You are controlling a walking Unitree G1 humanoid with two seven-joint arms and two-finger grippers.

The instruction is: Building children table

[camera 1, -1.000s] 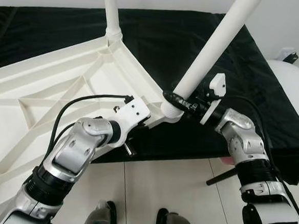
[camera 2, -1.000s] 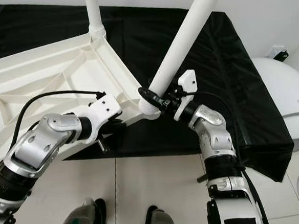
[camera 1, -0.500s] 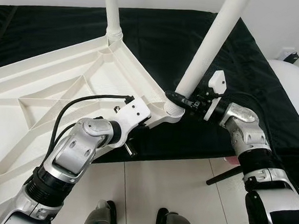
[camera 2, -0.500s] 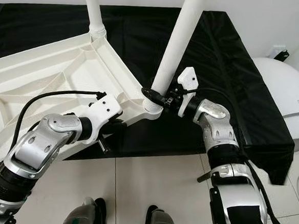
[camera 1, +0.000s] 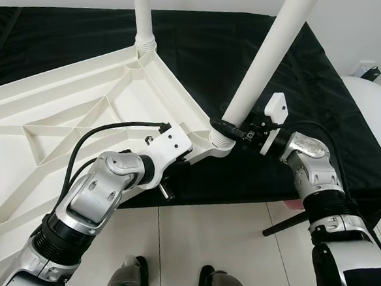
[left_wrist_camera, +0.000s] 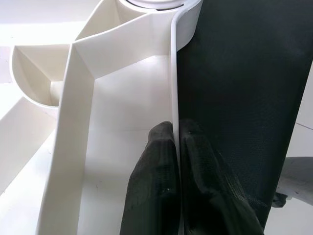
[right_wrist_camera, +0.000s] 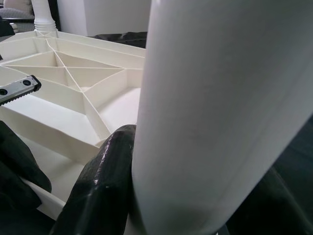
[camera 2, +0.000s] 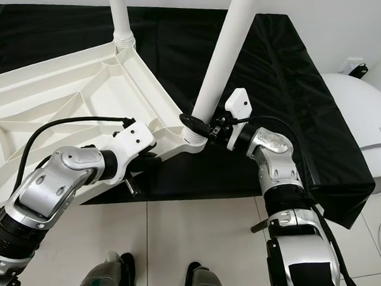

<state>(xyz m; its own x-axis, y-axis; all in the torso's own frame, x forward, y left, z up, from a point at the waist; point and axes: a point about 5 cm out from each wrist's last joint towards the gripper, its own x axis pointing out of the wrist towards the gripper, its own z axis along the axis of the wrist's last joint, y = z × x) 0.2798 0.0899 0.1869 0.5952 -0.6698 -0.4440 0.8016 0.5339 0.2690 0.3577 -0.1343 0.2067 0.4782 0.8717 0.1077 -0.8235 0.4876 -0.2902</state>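
Inverted white tabletop (camera 1: 62, 114) lay on black cloth (camera 1: 217, 47), near side partly overhanging floor. Left gripper (left_wrist_camera: 175, 142) pinched tabletop's thin outer rim, one finger (left_wrist_camera: 156, 166) on each side. Right gripper (camera 1: 234, 128) clamped around base of white leg (camera 1: 261, 63) just above corner socket (camera 1: 218, 143), leg between fingers (right_wrist_camera: 98, 186).

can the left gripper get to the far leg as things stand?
Probably not. The left gripper is shut on the tabletop rim near the corner, steadying it, while the far leg stands at the next corner. It would have to release first.
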